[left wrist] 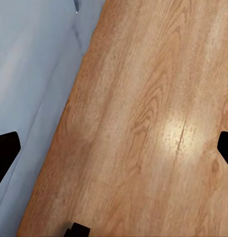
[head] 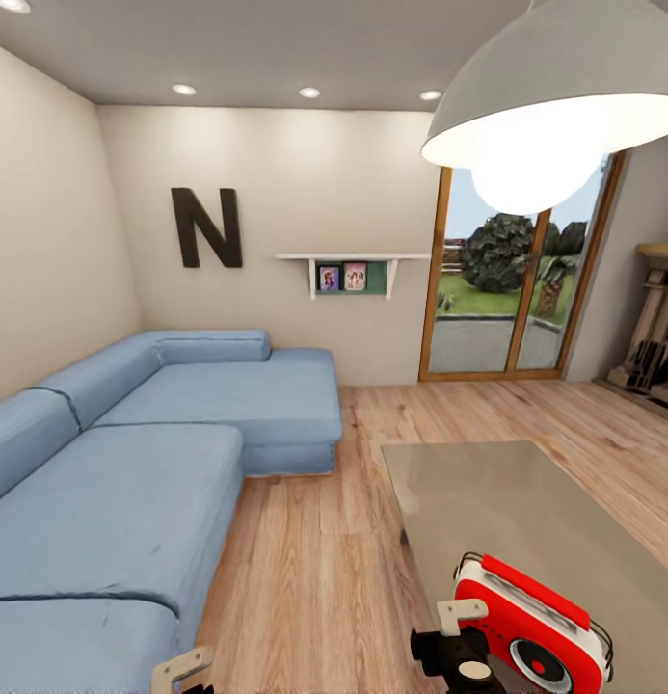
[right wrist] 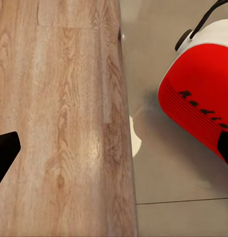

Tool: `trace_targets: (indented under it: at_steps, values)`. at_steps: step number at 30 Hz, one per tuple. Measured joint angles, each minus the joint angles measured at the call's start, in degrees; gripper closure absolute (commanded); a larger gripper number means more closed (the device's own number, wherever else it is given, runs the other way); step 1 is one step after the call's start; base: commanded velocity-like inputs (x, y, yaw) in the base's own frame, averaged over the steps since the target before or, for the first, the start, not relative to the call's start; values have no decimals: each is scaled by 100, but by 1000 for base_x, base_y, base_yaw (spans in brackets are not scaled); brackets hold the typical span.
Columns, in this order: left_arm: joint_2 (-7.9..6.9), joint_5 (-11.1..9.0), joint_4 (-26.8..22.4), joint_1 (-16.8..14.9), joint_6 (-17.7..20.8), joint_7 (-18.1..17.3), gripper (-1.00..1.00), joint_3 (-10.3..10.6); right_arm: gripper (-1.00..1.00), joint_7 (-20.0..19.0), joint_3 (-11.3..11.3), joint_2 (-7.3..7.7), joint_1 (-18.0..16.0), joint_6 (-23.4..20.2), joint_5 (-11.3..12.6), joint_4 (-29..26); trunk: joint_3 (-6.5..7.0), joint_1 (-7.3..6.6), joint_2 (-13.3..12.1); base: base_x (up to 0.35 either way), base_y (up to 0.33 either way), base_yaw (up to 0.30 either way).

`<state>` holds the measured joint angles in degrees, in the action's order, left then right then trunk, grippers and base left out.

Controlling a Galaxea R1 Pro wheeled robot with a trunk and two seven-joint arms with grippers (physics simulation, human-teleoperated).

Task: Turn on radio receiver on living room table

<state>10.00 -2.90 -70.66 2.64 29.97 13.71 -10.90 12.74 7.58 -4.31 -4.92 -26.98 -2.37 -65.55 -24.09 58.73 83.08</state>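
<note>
flanking table (head: pixel 488 501): blue sofa (head: pixel 160 453); radio receiver (head: pixel 531 631) beside right tool (head: pixel 459 636)

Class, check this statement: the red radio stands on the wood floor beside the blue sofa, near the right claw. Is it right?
Not quite. The radio stands on the grey table, not on the floor, and the floor lies between it and the sofa. It is red and near the right claw, as stated. The head view shows this, and the right wrist view confirms the grey top under it.
</note>
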Motion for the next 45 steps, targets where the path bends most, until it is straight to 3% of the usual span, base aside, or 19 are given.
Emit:
trace_targets:
  at_steps: [6,45]
  values:
    - [0,0,0,0,0,0,-100,0,-100,0,-2,0,0,0,0,-1,-57,0,0,0,0,0]
    - [0,0,0,0,9,0,-100,0,-100,0,2,0,0,-7,0,2,272,-856,-1563,0,0,0]
